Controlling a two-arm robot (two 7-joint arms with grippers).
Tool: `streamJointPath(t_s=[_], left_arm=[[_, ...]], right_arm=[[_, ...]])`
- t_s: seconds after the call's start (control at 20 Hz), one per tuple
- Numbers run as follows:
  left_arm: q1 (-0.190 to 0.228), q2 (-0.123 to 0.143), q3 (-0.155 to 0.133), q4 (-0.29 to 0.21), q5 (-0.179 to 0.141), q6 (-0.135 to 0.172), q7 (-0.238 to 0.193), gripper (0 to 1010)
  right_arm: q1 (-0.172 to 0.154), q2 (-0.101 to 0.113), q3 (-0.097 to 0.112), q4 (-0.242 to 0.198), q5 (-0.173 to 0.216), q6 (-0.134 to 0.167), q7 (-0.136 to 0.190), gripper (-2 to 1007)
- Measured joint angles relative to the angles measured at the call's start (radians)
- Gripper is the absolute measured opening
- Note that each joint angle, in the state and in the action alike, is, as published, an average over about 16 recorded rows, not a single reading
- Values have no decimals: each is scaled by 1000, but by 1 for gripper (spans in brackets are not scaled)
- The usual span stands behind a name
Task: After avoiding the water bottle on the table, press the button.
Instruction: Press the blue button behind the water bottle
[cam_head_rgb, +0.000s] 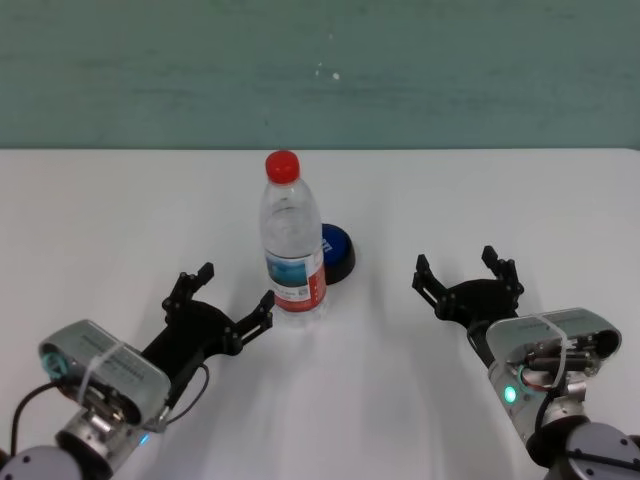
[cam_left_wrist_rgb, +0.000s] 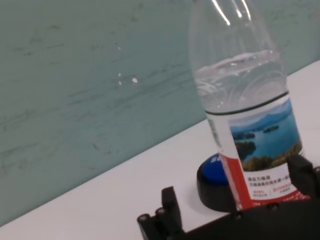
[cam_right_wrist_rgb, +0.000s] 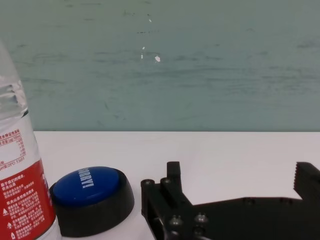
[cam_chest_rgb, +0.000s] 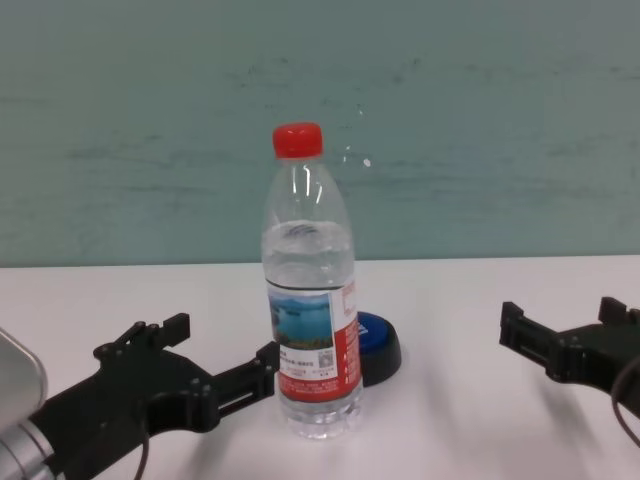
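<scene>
White table (cam_head_rgb: 100, 210) under a teal wall: from the head, the water bottle (cam_head_rgb: 293, 245) stands upright before the button (cam_head_rgb: 337, 250), left gripper (cam_head_rgb: 232, 300) spread just beside it, right gripper (cam_head_rgb: 467, 273) spread, well apart. Chest and wrist views agree; button unpressed, everything remains.

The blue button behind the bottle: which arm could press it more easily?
Probably the right gripper: its wrist view shows the button unobstructed, while the water bottle stands between the left gripper and it.
</scene>
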Motion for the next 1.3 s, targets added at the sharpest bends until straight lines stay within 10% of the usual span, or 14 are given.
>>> streamJointPath(t_s=[0.65, 1.3], left_arm=[[56, 35, -17, -61, -15, 7, -13, 1000], [164, 112, -114, -172, -69, -2, -35, 1000]], right_arm=[[0, 0, 0, 0, 0, 0, 0, 1004], [0, 0, 0, 0, 0, 0, 0, 1004]])
